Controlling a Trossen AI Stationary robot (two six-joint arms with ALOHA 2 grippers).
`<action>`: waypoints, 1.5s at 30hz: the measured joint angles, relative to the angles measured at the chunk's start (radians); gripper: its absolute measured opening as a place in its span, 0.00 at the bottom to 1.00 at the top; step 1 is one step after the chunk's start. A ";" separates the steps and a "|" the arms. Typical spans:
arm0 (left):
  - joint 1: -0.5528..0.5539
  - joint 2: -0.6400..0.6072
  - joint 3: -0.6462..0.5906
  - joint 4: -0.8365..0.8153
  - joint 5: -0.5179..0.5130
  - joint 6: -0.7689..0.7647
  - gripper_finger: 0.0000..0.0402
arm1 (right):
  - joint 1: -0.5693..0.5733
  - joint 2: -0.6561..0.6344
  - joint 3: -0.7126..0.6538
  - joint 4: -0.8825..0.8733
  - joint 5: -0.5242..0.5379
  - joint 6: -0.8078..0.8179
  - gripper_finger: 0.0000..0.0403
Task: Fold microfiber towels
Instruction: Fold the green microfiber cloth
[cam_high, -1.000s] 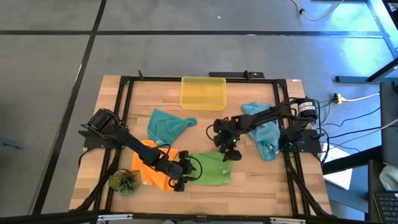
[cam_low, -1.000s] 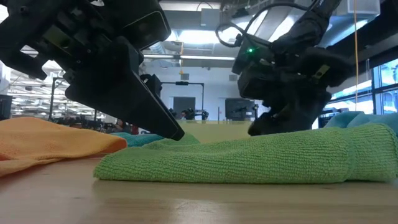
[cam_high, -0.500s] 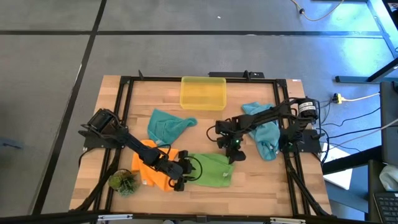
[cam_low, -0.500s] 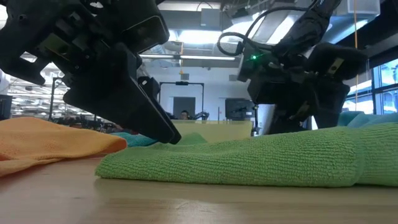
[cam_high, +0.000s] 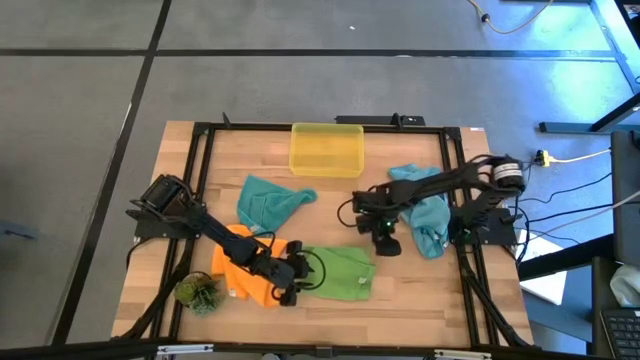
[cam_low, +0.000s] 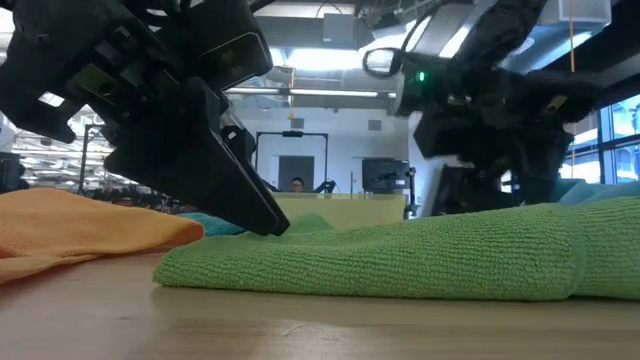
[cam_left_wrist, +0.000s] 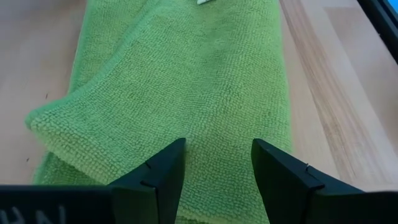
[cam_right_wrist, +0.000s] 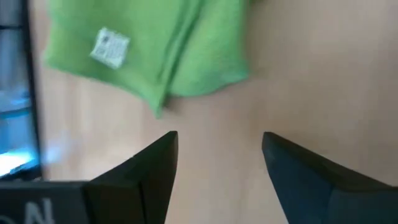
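Right gripper (cam_high: 388, 246) has shifted off the green towel (cam_high: 338, 272) toward the bin-side teal towel (cam_high: 428, 218), jaws open over bare worktop (cam_high: 420, 290), holding nothing. Green towel: folded, lying beside the orange towel (cam_high: 243, 275). Left gripper (cam_high: 292, 287): at the green towel's orange-side edge, jaws open, straddling cloth. Second teal towel (cam_high: 268, 200): between orange towel and bin (cam_high: 326, 149).

We see two black arms w/ boxy joints & looped black cables. The right arm (cam_high: 440, 186) has a silver cap at its base & a green LED near the wrist. Fingers (cam_left_wrist: 158, 174) are matte black, wedge-shaped; white lettering on the wrist housing.
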 joint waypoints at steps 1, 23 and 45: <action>0.003 0.000 0.000 0.000 0.000 -0.002 0.44 | 0.000 -0.025 0.001 -0.009 0.040 0.000 0.58; 0.050 -0.077 0.000 -0.002 -0.150 -0.144 0.44 | 0.200 -0.128 -0.074 0.333 0.294 0.026 0.09; 0.228 -0.074 0.000 -0.111 0.125 -0.416 0.44 | 0.222 -0.064 -0.131 0.581 0.301 0.060 0.01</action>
